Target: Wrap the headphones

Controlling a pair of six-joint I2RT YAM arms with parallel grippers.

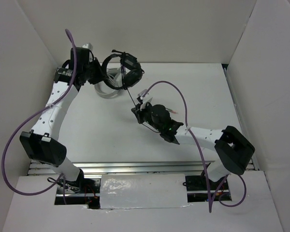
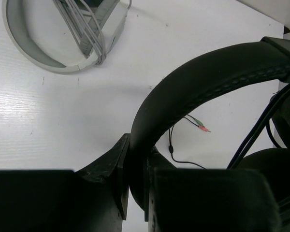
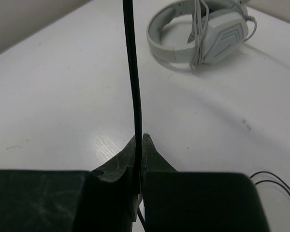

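The black headphones [image 1: 123,69] hang above the far left of the table. My left gripper [image 1: 99,73] is shut on their padded headband [image 2: 208,82], which sits between the jaws [image 2: 136,147]; one earcup [image 2: 275,169] shows at lower right. The thin black cable [image 1: 131,94] runs taut from the headphones down to my right gripper [image 1: 138,110]. In the right wrist view the right gripper [image 3: 139,140] is shut on the cable [image 3: 133,72], which rises straight up from the jaws. The cable's plug ends [image 2: 201,126] lie on the table.
A grey-white headset with its own pale cord lies on the table under the black headphones; it also shows in the left wrist view [image 2: 43,58] and the right wrist view [image 3: 203,34]. White walls enclose the table. Loose cable [image 3: 275,181] trails at the right.
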